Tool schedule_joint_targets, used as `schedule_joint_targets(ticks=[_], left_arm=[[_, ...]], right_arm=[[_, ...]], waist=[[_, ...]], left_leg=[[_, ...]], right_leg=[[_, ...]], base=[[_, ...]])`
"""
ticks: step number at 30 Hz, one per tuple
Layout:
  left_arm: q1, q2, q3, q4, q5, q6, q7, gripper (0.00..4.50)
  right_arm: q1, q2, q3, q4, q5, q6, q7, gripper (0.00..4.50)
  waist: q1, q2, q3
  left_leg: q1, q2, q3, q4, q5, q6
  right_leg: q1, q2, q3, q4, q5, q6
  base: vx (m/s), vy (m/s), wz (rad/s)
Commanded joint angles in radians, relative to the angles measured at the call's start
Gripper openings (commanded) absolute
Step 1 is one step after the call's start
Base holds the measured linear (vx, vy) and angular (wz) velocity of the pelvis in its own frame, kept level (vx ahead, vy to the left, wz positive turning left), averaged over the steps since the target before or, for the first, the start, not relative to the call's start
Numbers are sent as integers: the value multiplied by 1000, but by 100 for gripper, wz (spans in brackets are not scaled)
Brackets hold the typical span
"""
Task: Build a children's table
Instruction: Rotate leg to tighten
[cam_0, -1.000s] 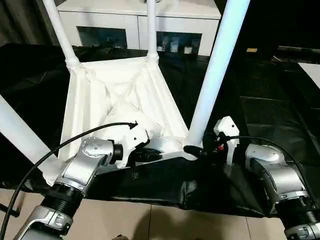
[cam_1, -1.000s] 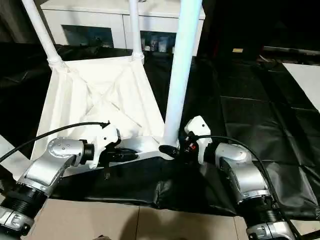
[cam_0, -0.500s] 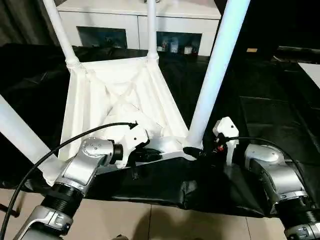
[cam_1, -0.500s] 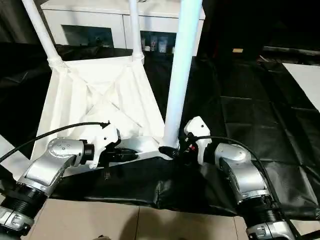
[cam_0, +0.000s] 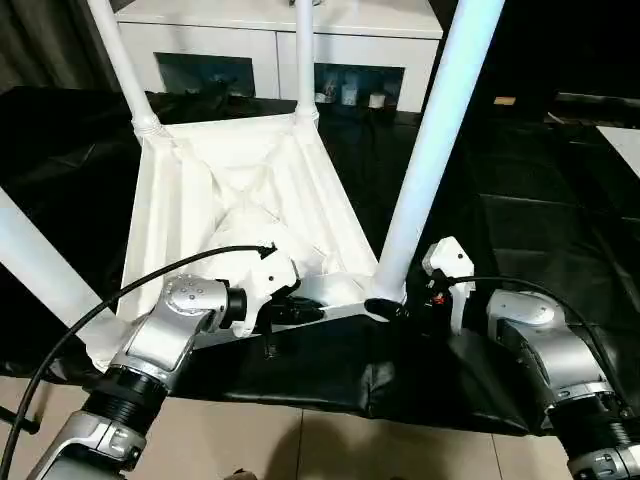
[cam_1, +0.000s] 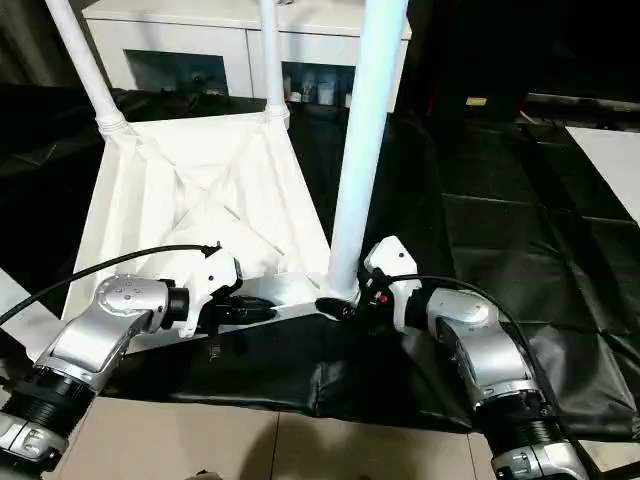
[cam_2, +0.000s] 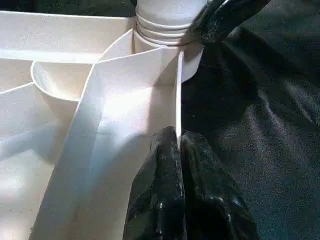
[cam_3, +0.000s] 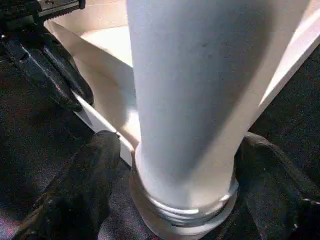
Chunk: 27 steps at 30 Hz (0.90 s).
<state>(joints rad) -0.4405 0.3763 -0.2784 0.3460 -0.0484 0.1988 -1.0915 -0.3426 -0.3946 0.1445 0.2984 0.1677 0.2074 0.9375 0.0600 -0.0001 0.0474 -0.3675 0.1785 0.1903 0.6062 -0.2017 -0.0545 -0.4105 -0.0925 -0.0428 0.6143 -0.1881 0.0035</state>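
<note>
Holding the upturned tabletop (cam_0: 245, 215) still on the black cover (cam_0: 540, 230): left gripper (cam_2: 178, 146) clamped on its near rim, right gripper (cam_3: 175, 200) spread around the fourth leg (cam_0: 425, 160), seating it.

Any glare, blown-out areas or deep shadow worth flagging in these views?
Left eye view: the white plastic tabletop's ribbed underside is bright, the ribs faint; the black cloth shows sheen. Left wrist view: the tabletop wall glares white beside the left gripper. Right wrist view: the white tube leg is shadowed grey.

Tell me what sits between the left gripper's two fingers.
The thin near edge wall of the upturned tabletop: in the left wrist view, the left gripper pinches that rim.
</note>
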Motion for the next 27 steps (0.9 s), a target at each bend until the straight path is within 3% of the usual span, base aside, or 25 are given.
schedule_joint_targets(ticks=[1,3,9,23,24,27], left_arm=[[0,-8,-17,-26,-15,-15,-18,0],[1,-7,-17,-28,-16,-14,-20,0],[-5,-5,-19,-20,-11,-19,-21,0],[-13,-20,-10,-2,0,-3,20,0],[-15,-23,-6,-1,-6,5,17,44],[-20,-14,-17,7,30,-22,44,44]], right_arm=[[5,12,21,27,4,16,17,327],[6,14,23,29,2,16,16,297],[9,12,36,38,-14,4,14,261],[5,14,38,58,-42,-29,-4,256],[4,14,38,59,-42,-29,-4,256],[3,12,37,60,-47,-34,-7,256]], waist=[[0,-11,-68],[-1,-11,-67],[-1,-8,-67],[-2,-11,-65],[-3,-11,-64],[-3,-10,-65]], left_leg=[[7,43,-12,-64,-83,108],[8,44,-13,-65,-89,106],[9,44,-13,-66,-101,95],[9,44,-13,-67,-111,95],[9,44,-13,-68,-123,89],[10,45,-14,-68,-130,82]], right_leg=[[58,-45,35,-51,-36,-284],[58,-44,34,-52,-46,-283],[58,-44,34,-53,-55,-280],[58,-45,35,-56,-67,-278],[58,-45,35,-58,-89,-274],[57,-45,35,-60,-101,-267]], base=[[0,0,0],[0,0,0],[0,0,0],[0,0,0],[0,0,0],[0,0,0]])
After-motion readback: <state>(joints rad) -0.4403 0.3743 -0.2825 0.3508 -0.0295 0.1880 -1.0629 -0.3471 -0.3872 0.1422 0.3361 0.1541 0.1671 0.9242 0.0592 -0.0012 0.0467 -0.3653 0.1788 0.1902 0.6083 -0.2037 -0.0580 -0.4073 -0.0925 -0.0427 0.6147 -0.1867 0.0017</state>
